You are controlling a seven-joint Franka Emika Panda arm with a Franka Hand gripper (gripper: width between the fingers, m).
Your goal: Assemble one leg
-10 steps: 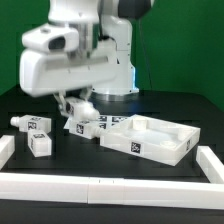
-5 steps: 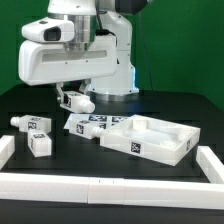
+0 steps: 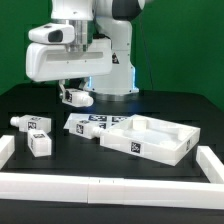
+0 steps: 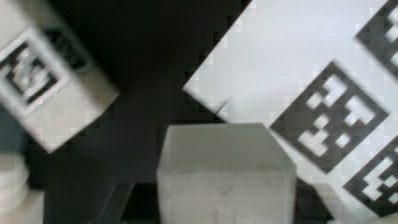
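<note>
My gripper [image 3: 73,96] is shut on a short white leg [image 3: 78,98] with a black tag and holds it above the table, left of the robot's base in the exterior view. In the wrist view the leg [image 4: 224,168] shows as a plain white block between my dark fingers [image 4: 128,195]. Three more legs lie on the black table: one [image 3: 31,122] at the left, one [image 3: 40,144] in front of it, and one [image 3: 84,125] near the tray-shaped tabletop [image 3: 150,139]. The wrist view also shows tagged white surfaces [image 4: 320,100] below, blurred.
The marker board [image 3: 105,119] lies behind the tabletop. A white rail [image 3: 100,186] runs along the front of the table, with white end pieces at the left [image 3: 5,148] and right [image 3: 212,163]. The robot's base [image 3: 112,70] stands at the back.
My gripper has moved level above the table, with the leg in it, and now hangs further back in the exterior view.
</note>
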